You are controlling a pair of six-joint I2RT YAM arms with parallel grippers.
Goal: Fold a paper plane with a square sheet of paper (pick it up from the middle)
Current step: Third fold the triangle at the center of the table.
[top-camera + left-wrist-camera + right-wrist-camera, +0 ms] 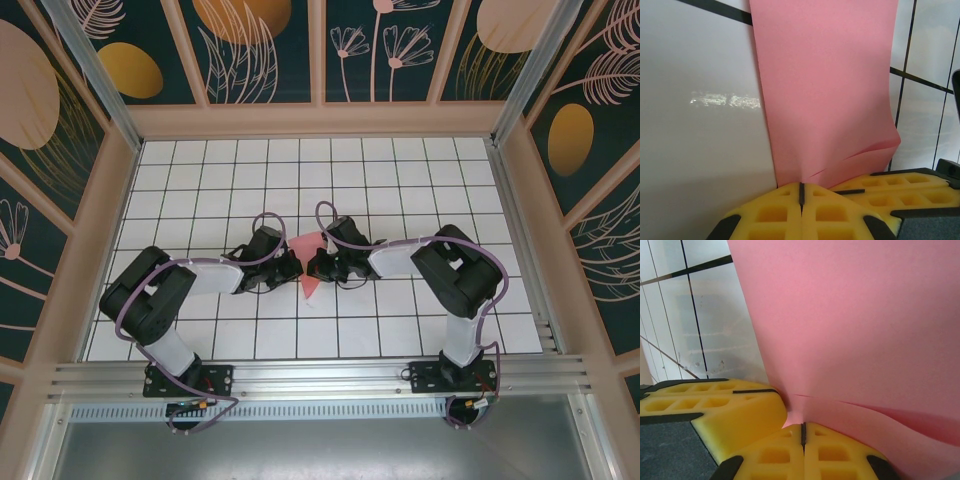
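Observation:
The pink sheet of paper (311, 247) is at the middle of the white grid table (200, 180), pinched up between both arms. My left gripper (291, 268) is shut on its edge, and in the left wrist view the paper (825, 90) rises from the closed yellow fingertips (785, 210) of that gripper (801, 186). My right gripper (320, 266) is shut on the same sheet from the other side. In the right wrist view this gripper (803, 426) clamps the paper (850, 325), which creases and bulges just above the jaws. The two grippers nearly touch. How the sheet is folded I cannot tell.
Each wrist view catches the other gripper's yellow fingers close alongside (905, 187) (715, 405). Patterned walls (90, 250) enclose the table on three sides, and a metal rail (320, 375) runs along the near edge by the arm bases.

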